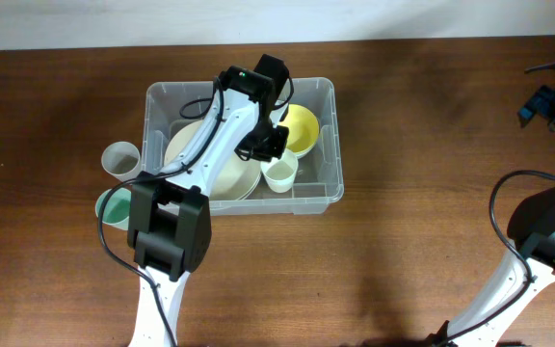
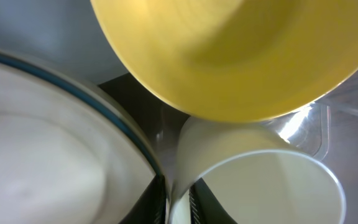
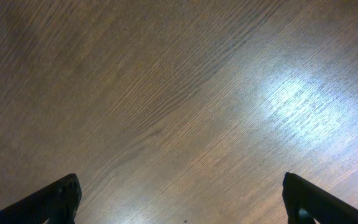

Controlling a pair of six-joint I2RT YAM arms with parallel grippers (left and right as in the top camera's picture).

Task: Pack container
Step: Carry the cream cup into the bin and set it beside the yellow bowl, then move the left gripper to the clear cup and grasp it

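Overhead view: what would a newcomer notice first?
The clear container sits mid-frame with the left gripper reaching inside, closed on the wall of a white cup beside a bright yellow bowl and a cream plate. A pale cup and a green cup stand outside its left wall. The right gripper hangs open over the wooden table, far right.
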